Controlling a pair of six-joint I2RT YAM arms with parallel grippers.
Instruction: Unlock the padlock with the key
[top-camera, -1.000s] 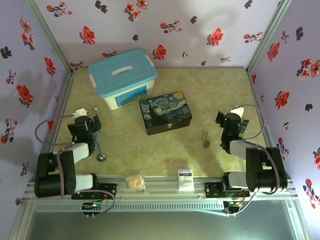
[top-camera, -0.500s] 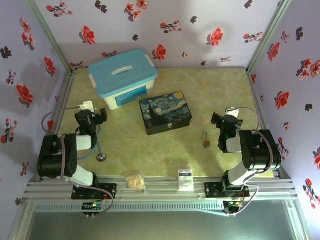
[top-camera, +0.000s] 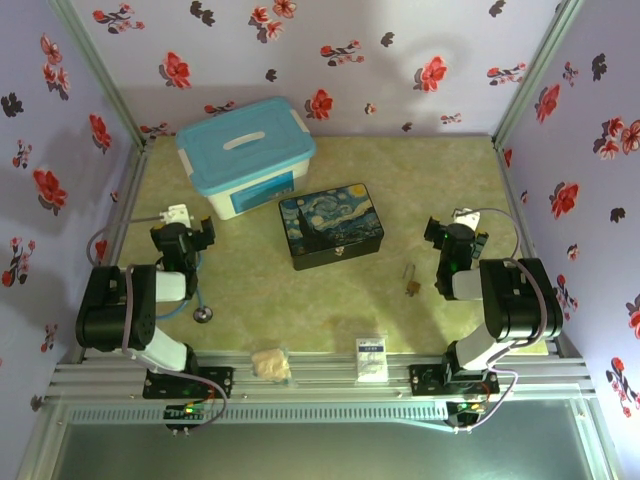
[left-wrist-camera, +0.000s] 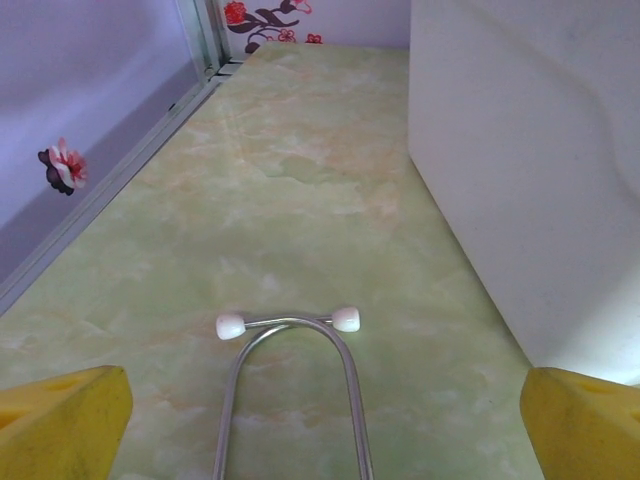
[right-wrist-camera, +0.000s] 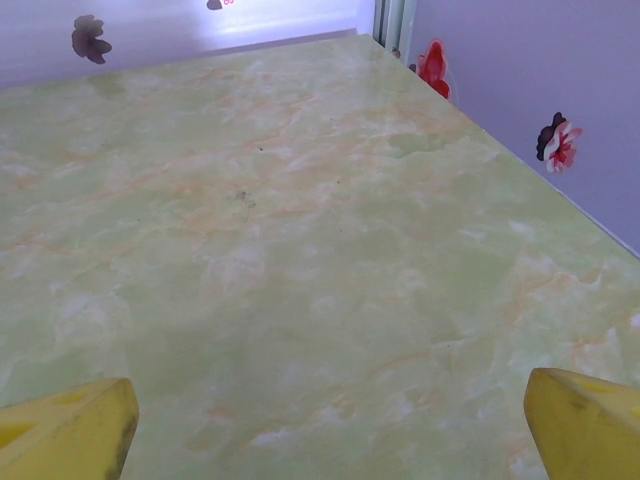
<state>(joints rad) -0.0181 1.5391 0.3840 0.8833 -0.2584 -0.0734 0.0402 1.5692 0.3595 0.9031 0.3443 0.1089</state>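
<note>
Both arms have shifted only a little over the past second, their upper links now standing tall near the front rail, while the padlock (top-camera: 410, 281) has stayed where it lay. It sits on the bare green table (top-camera: 440, 180) just left of the right arm, in front of and to the right of the painted box (top-camera: 331, 226), touched by nothing. The key is too small to tell apart from it. The left claw (top-camera: 187, 236) is spread wide, its yellow fingers (left-wrist-camera: 62, 422) at the two bottom corners of the wrist view with nothing between them but table and the white ear tips of a stethoscope (left-wrist-camera: 290, 322) lying just ahead. The white side of the blue-lidded bin (left-wrist-camera: 520, 150) rises close on its right. The right claw (top-camera: 455, 238) is likewise spread wide and holds nothing, its fingers (right-wrist-camera: 585, 420) far apart over bare table, facing the back corner. At the near edge lie a small white card (top-camera: 371, 357) and a beige lump (top-camera: 270, 364), well apart from both claws
</note>
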